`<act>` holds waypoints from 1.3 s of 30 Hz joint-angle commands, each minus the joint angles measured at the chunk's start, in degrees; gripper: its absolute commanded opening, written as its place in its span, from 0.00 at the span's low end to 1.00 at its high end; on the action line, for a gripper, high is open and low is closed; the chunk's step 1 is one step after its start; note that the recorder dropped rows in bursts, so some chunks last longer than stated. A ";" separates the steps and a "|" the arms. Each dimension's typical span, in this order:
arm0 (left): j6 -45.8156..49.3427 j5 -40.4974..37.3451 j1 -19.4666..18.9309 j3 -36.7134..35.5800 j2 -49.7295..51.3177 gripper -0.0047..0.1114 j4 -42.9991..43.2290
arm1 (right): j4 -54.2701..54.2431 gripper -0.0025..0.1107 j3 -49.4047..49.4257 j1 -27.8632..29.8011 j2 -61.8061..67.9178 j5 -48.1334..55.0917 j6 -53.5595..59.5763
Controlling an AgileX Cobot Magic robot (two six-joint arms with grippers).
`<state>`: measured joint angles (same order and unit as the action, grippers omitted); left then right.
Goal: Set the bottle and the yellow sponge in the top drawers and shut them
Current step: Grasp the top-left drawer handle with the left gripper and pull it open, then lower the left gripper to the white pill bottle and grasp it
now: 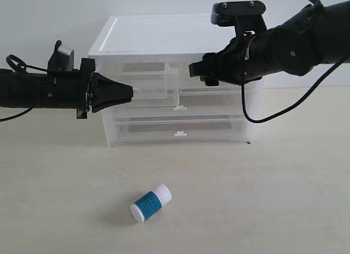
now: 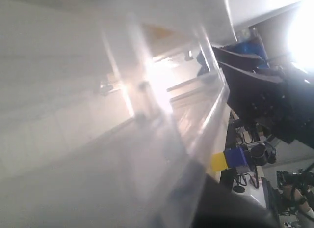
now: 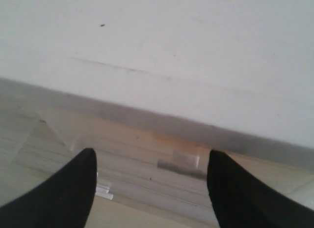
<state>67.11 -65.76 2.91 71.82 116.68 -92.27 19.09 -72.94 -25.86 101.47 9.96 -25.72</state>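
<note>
Bottle [image 1: 151, 203] lies unstowed before the drawer unit [image 1: 164, 32] (sponge unseen); left hand [image 1: 130, 93] pinches a top drawer [image 1: 156, 81], right hand [image 3: 152, 156] open.

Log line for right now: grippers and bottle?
left gripper: shut on top-left drawer handle | right gripper: open, before drawer unit | bottle: lying on table

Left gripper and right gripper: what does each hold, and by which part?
Left gripper is shut on the pulled-out top drawer, at its front tab handle. Right gripper is open, holding nothing.
</note>
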 commanded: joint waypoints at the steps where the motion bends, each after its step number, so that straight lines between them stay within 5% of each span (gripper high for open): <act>1: 2.88 -4.20 0.70 -4.48 -5.03 0.07 -0.67 | 0.97 0.55 -1.43 0.33 2.06 -3.03 0.34; 12: 8.34 -4.20 0.70 -15.11 -11.75 0.07 -1.34 | 0.97 0.55 -2.61 0.22 2.46 -2.84 -0.58; 39: 13.03 -2.99 0.70 -20.19 -14.55 0.08 -2.07 | 0.97 0.55 -2.61 0.22 2.46 -1.49 -0.33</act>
<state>78.20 -64.91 2.91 51.77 103.63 -93.72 18.99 -74.65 -26.09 102.70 12.52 -27.02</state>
